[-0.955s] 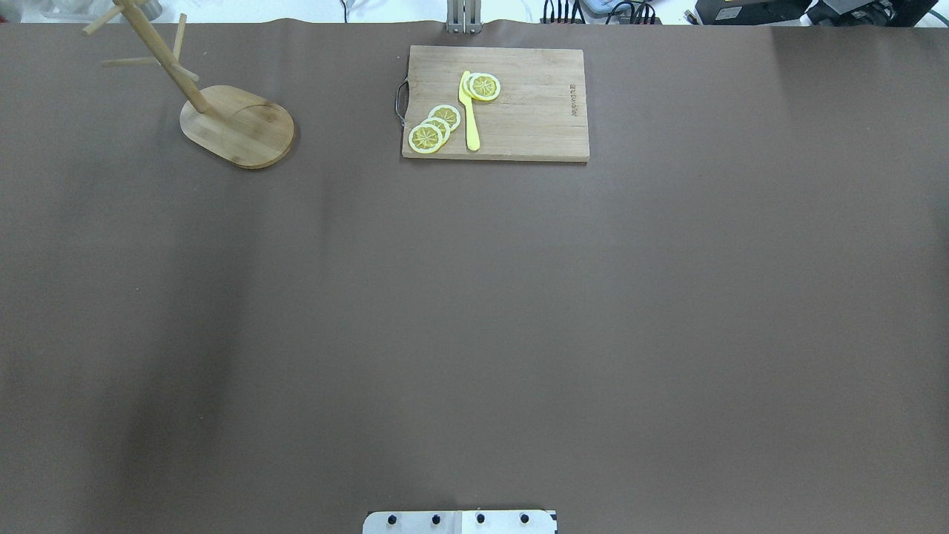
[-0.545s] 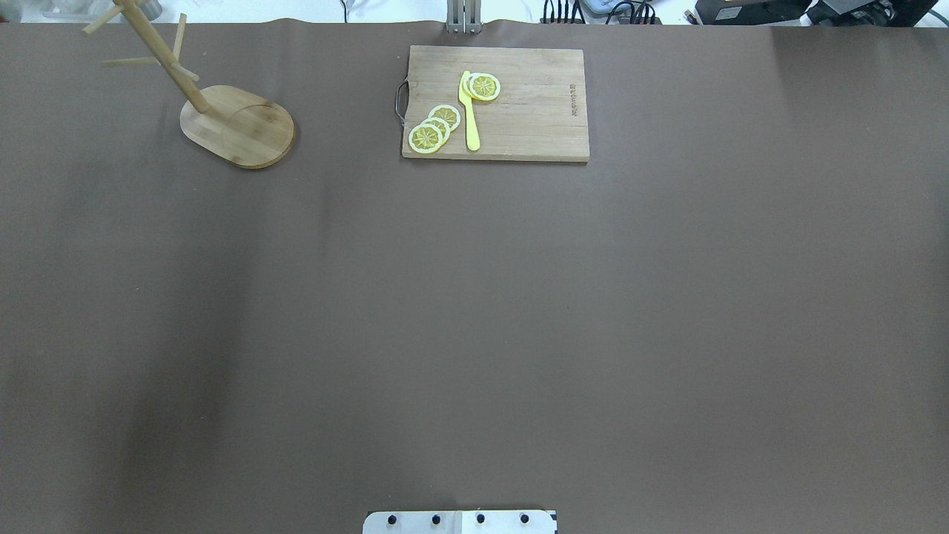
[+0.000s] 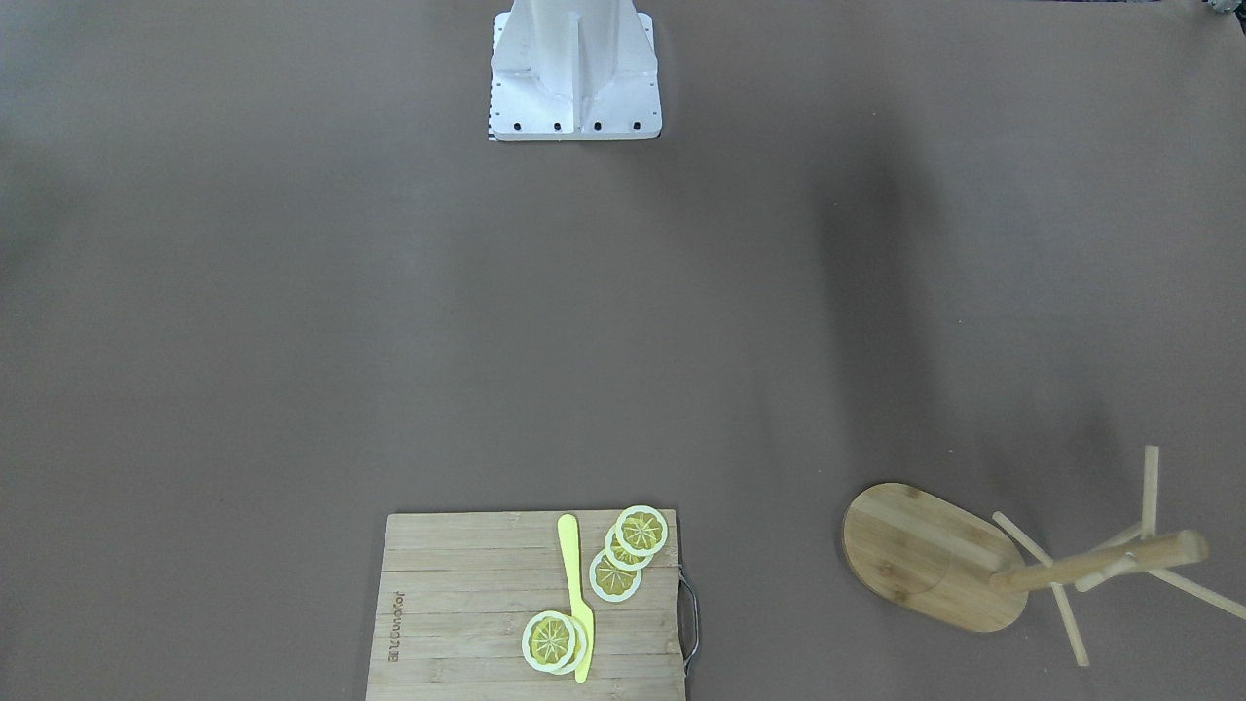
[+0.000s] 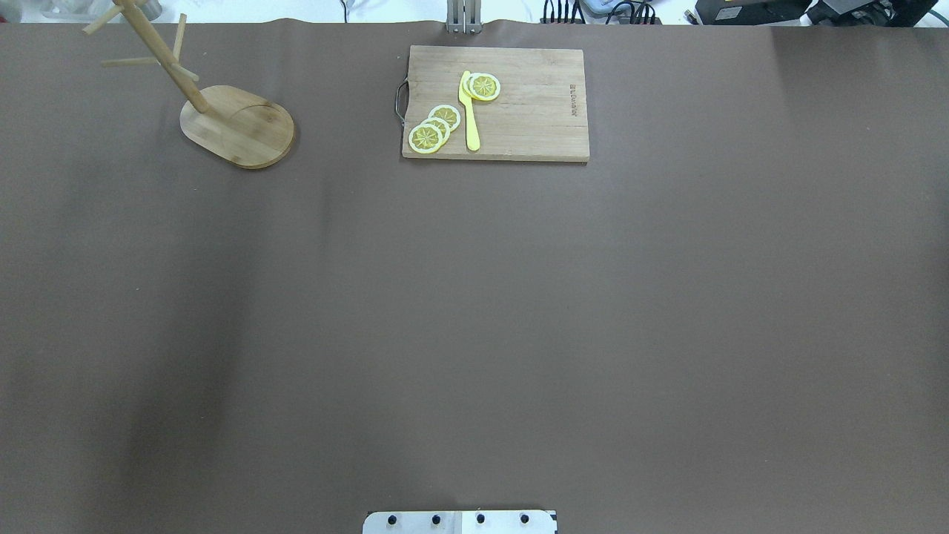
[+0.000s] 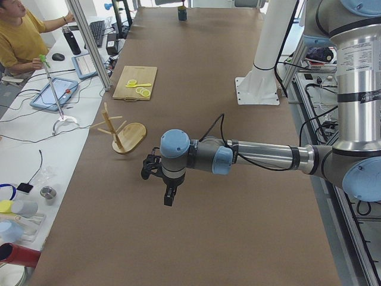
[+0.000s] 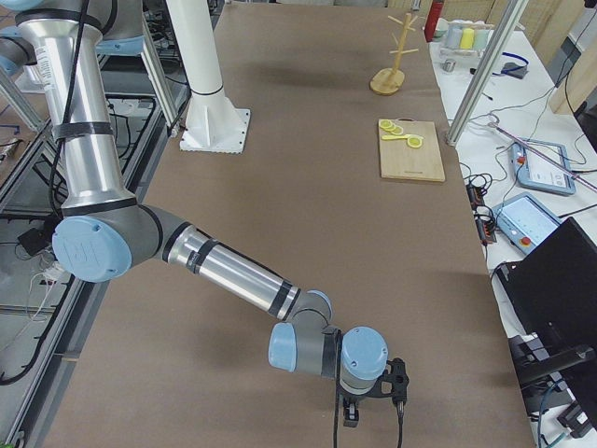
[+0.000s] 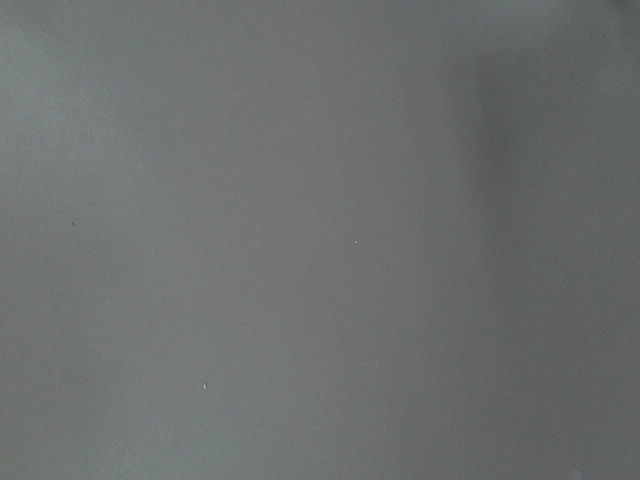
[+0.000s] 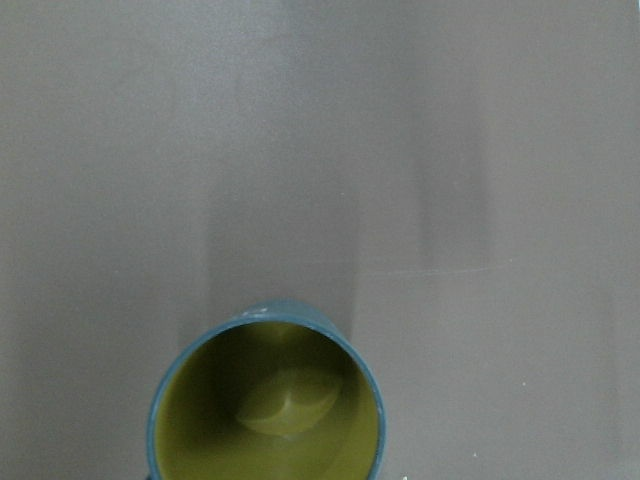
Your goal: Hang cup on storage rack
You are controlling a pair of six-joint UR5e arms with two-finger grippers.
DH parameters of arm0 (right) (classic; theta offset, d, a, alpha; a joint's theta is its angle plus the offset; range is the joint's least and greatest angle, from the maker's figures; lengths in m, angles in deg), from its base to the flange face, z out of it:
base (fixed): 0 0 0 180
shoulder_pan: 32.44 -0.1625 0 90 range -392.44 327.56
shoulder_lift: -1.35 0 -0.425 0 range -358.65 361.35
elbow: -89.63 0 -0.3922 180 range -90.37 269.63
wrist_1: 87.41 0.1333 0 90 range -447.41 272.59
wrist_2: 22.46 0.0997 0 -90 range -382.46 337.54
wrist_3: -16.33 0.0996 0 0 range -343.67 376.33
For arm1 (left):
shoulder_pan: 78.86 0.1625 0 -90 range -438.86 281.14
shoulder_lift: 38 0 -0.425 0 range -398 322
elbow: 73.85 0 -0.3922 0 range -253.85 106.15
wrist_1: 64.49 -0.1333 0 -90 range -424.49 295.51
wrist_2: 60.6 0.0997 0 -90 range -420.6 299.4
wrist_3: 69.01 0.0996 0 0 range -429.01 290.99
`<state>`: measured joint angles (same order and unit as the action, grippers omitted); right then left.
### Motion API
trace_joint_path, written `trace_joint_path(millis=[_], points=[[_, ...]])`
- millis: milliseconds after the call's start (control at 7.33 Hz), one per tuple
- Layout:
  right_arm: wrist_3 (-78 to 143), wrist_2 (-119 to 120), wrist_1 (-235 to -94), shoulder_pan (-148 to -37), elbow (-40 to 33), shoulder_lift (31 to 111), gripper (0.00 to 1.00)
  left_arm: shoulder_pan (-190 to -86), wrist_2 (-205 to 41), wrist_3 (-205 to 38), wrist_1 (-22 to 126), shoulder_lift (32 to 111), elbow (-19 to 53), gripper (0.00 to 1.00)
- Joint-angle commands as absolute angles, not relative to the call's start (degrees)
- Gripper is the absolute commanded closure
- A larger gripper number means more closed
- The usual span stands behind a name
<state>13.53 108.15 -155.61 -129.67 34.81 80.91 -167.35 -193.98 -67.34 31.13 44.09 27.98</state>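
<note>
The cup [image 8: 268, 412], slate-blue with a yellow-olive inside, stands upright right below the right wrist camera at the bottom of that view. It also shows small at the table's far end in the exterior left view [image 5: 182, 12]. The storage rack [image 4: 239, 127], a wooden mug tree on an oval base, stands at the far left of the table [image 3: 933, 556] with bare pegs. My right gripper [image 6: 371, 397] hangs low over the table's right end; I cannot tell whether it is open. My left gripper [image 5: 168, 199] points down above bare table short of the rack; I cannot tell its state.
A bamboo cutting board [image 4: 519, 111] with lemon slices [image 4: 434, 127] and a yellow knife [image 4: 470, 111] lies at the far middle. The robot's base plate [image 4: 460, 521] sits at the near edge. An operator and desk gear are beyond the far edge.
</note>
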Motion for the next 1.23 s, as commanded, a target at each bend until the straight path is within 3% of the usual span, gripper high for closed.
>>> trace_joint_path(millis=[0, 1091], points=[[17.8, 108.1, -155.4, -129.6, 36.1, 80.5, 0.13, -167.4, -194.0, -67.3, 31.1, 44.1, 28.1, 0.02], [24.0, 107.8, -151.1, -126.1, 39.7, 80.2, 0.13, -167.6, -193.7, -67.3, 31.1, 44.2, 29.4, 0.02]])
